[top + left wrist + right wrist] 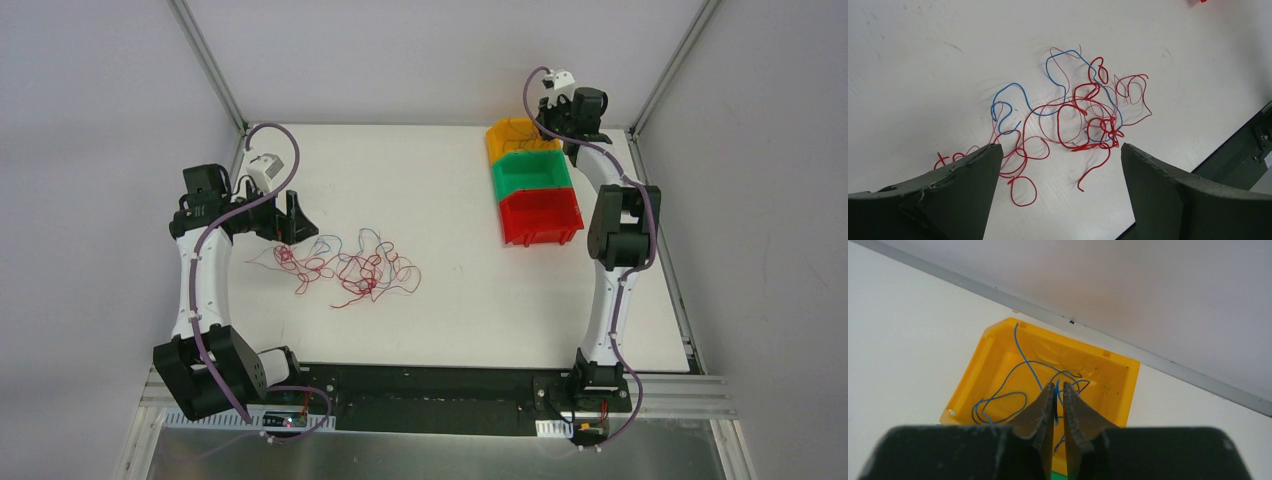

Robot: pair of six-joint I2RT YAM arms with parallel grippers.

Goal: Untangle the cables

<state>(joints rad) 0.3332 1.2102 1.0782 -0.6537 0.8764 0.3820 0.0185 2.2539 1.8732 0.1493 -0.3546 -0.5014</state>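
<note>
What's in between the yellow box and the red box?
A green bin sits between the yellow bin and the red bin, all three in one row. The top view shows it best.

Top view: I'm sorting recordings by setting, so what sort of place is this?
Probably a robotics lab test cell: a white table enclosed by aluminium rails and plain grey walls, two arms bolted at its near edge, and three coloured bins.
</note>
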